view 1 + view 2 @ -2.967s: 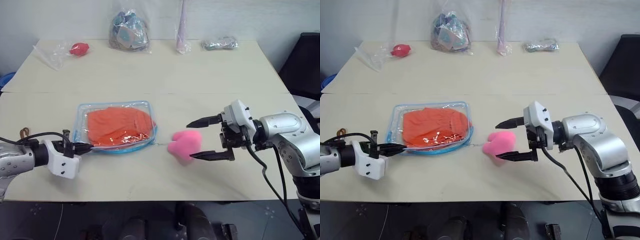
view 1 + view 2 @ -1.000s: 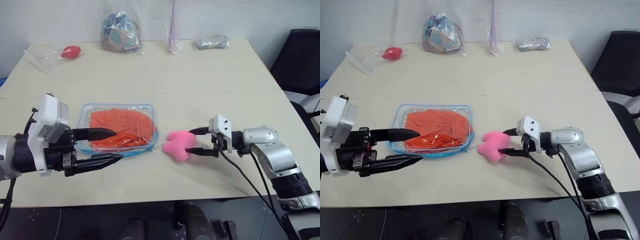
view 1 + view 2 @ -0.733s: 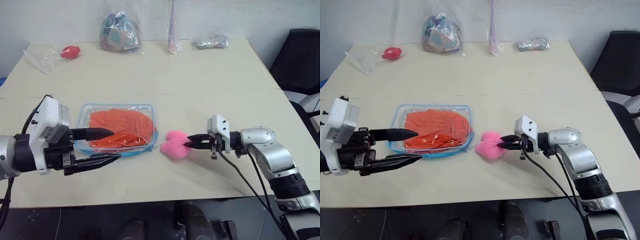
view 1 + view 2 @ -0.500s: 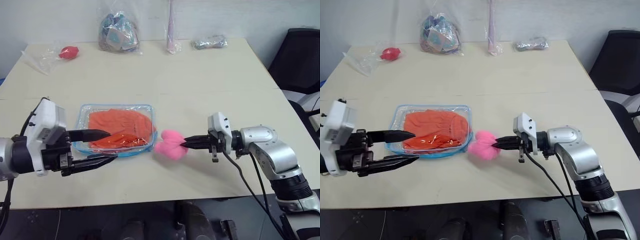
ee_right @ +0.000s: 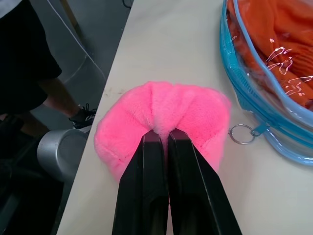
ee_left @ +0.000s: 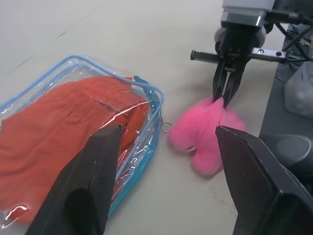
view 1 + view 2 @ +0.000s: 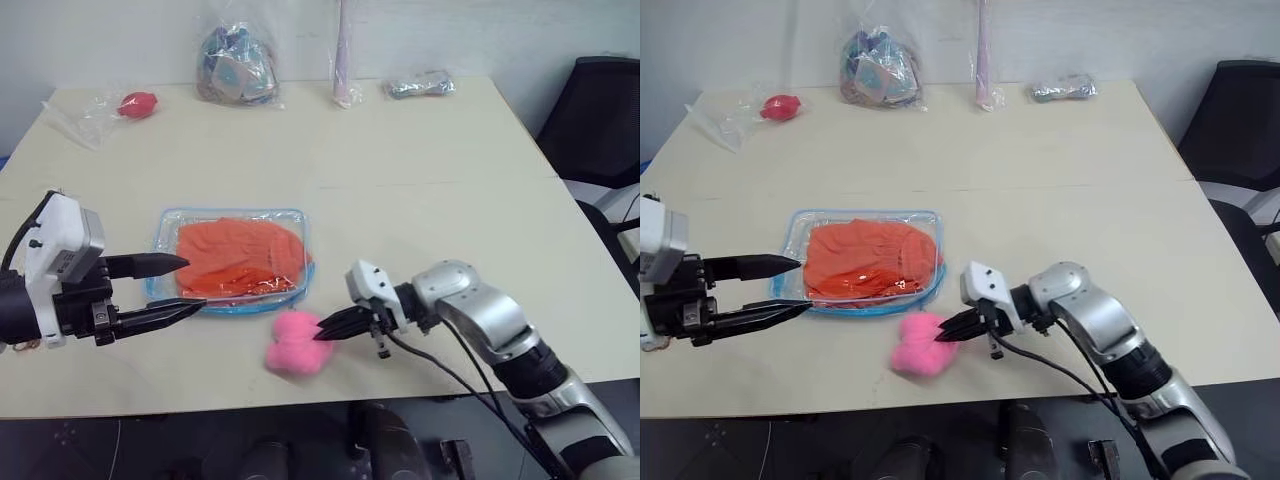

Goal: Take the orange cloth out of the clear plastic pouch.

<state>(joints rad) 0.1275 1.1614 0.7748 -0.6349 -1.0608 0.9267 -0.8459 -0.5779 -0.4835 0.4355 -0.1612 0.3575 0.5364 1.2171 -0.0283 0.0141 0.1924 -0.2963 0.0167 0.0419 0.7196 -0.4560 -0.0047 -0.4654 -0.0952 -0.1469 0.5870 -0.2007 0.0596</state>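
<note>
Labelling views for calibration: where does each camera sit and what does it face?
Head stereo pair: forward and down over the table; both arms, the orange cloth in the clear blue-edged plastic pouch.
Left wrist: along the open left pincer at the pouch.
Right wrist: along the right pincer, shut on the fluffy pink pompom.
Shared by all: pouch, pompom.

A pale desk [image 7: 420,190] carries the clear plastic pouch [image 7: 232,260] near its front edge, with a pink pompom [image 7: 292,345] just beside it. Along the far edge lie a red ball [image 7: 137,103] in a wrinkled bag [image 7: 75,112], a filled clear bag [image 7: 238,66] and a silvery packet [image 7: 420,86].
</note>
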